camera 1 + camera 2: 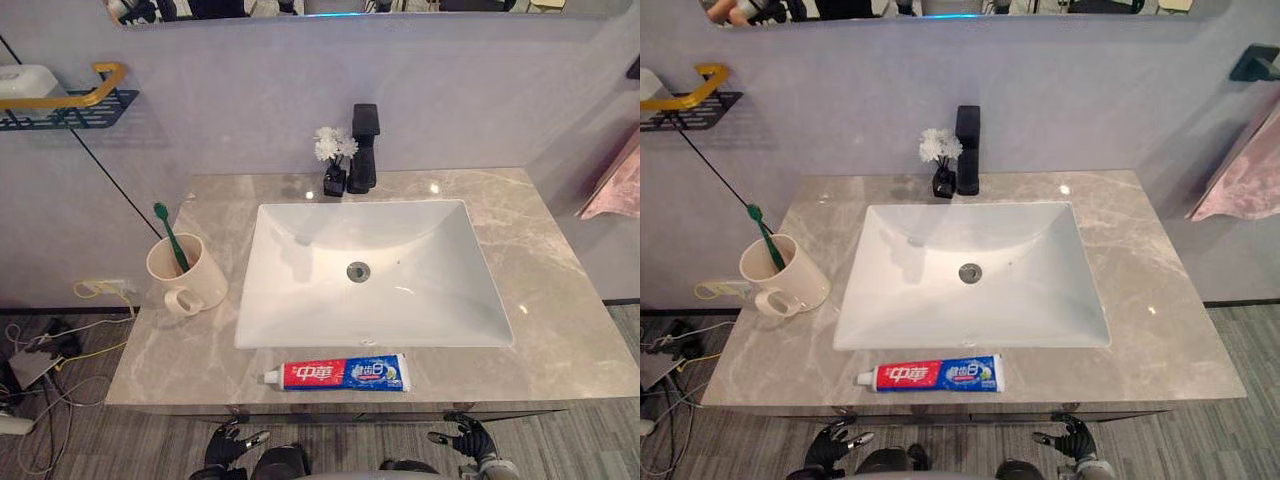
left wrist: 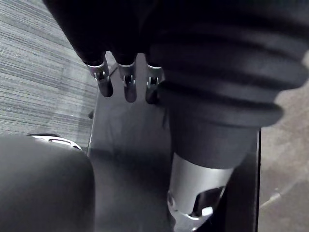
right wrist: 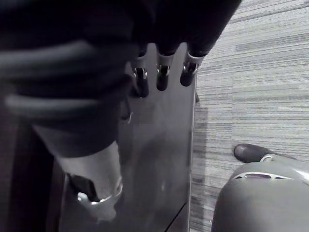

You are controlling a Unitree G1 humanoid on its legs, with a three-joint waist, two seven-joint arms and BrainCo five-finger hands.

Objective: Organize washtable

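Note:
A red, white and blue toothpaste tube (image 1: 340,374) lies flat on the marble washtable (image 1: 560,330), along its front edge, just in front of the white sink (image 1: 300,300). Left of the sink stands a cream mug (image 1: 195,275) with a green toothbrush (image 1: 170,235) leaning in it. Both hands hang low, below the front edge: my left hand (image 1: 228,440) at the lower left and my right hand (image 1: 468,437) at the lower right. In the wrist views the left fingers (image 2: 128,84) and right fingers (image 3: 161,77) are relaxed and hold nothing.
A black faucet (image 1: 364,148) and a small black vase of white flowers (image 1: 333,160) stand behind the sink. A wall shelf (image 1: 60,105) with a white object hangs at the left, a pink towel (image 1: 615,180) at the right. Loose wires (image 1: 40,350) lie on the floor, left.

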